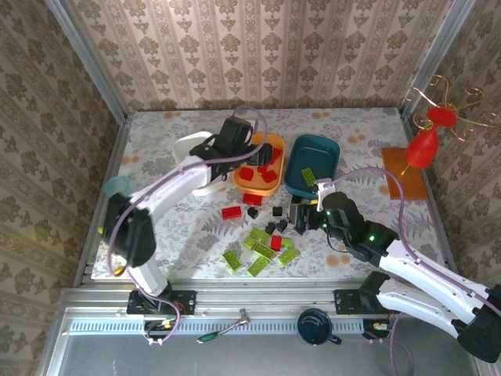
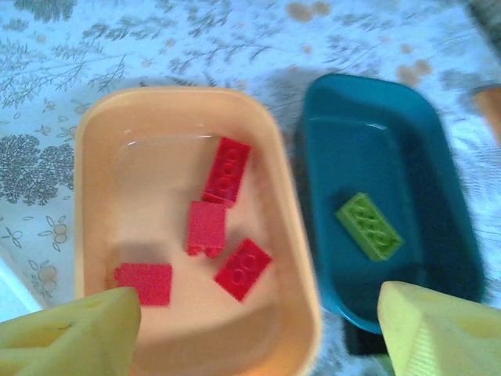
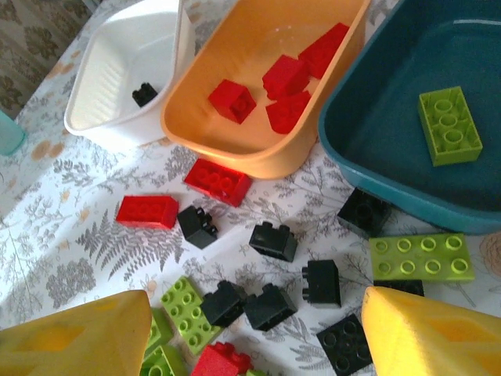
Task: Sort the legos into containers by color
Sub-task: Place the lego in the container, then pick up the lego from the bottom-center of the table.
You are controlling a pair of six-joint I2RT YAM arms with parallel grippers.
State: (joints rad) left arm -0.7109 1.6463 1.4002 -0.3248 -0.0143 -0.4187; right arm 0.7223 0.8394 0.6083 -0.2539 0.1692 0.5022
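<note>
While the sorting stands partly done, we see from above three tubs in a row on the flowered surface point(image 1: 356, 125): a white tub point(image 1: 190, 149), an orange tub point(image 1: 275, 153) and a teal tub point(image 1: 311, 155). The left tool point(image 1: 244, 150) hangs over the orange tub. The right tool point(image 1: 300, 218) hangs well above the loose legos at the front, where we count three red bricks point(image 1: 232, 211) among a cluster of lime-green bricks point(image 1: 262, 251) and a scatter of black bricks point(image 1: 278, 211). One pale-blue cup point(image 1: 117, 186) stands at the left edge and one orange mat point(image 1: 403, 174) lies at the right.

From the left wrist, we count four red bricks in the orange tub and one lime-green brick in the teal tub just beside it. The left tool's two yellow fingers point(image 2: 74, 337) stand wide apart, with nothing between them.

From the right wrist, we count one black brick in the white tub, four red in the orange and one lime-green in the teal. On the surface before the tubs lie three red bricks, at least seven black and several lime-green, one of them an eight-stud piece near the teal tub. The right tool's yellow fingers point(image 3: 430, 341) stand apart above the pile, gripping nothing.
</note>
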